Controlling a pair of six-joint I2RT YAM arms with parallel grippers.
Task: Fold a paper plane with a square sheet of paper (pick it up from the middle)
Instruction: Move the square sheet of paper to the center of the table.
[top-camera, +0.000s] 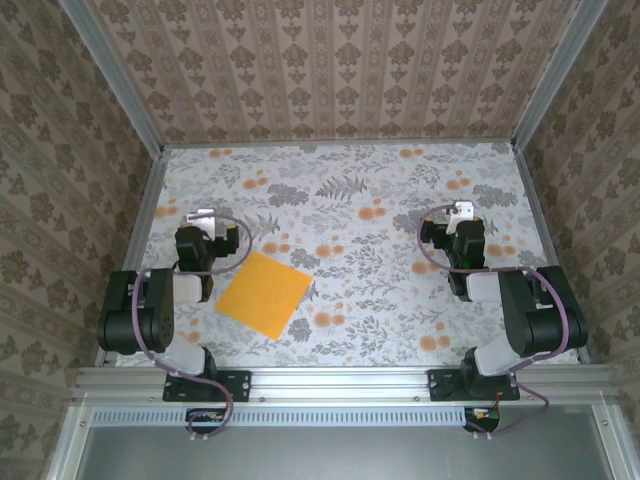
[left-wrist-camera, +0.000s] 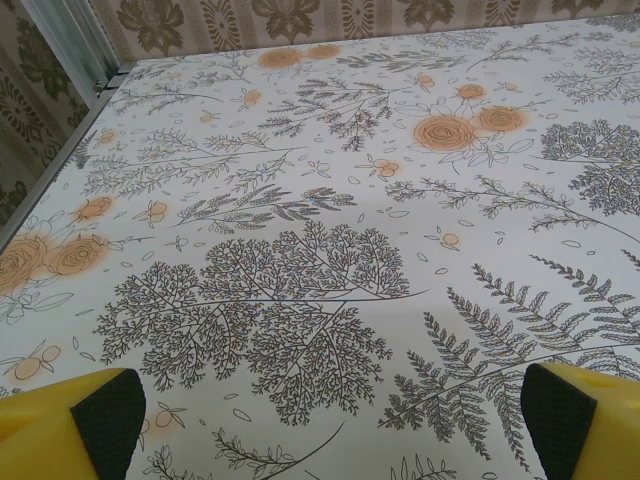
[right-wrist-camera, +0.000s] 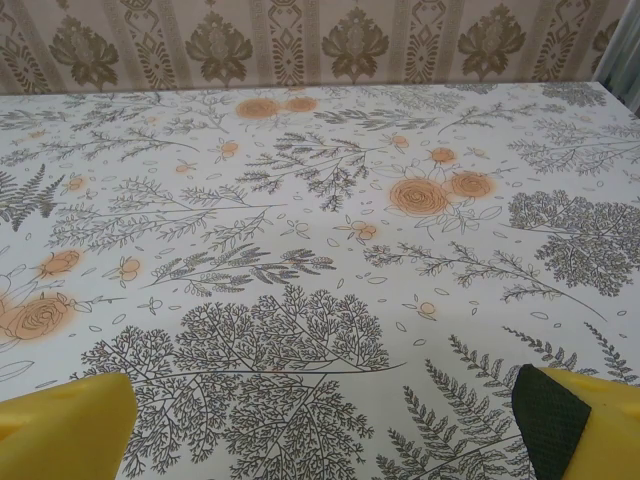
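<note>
The square sheet of paper (top-camera: 264, 293) lies flat and unfolded on the floral cloth, turned like a diamond, near the front left. My left gripper (top-camera: 204, 216) rests just left of it and behind its left corner, apart from it. In the left wrist view the left gripper (left-wrist-camera: 330, 425) is open, its yellow fingertips (left-wrist-camera: 80, 420) wide apart over bare cloth. My right gripper (top-camera: 460, 212) sits far to the right of the sheet. In the right wrist view the right gripper (right-wrist-camera: 325, 425) is open too, with nothing between its fingertips (right-wrist-camera: 570, 420).
A floral cloth (top-camera: 350, 200) covers the table. Patterned walls and metal posts (top-camera: 110, 70) close in the back and both sides. An aluminium rail (top-camera: 340, 382) runs along the near edge by the arm bases.
</note>
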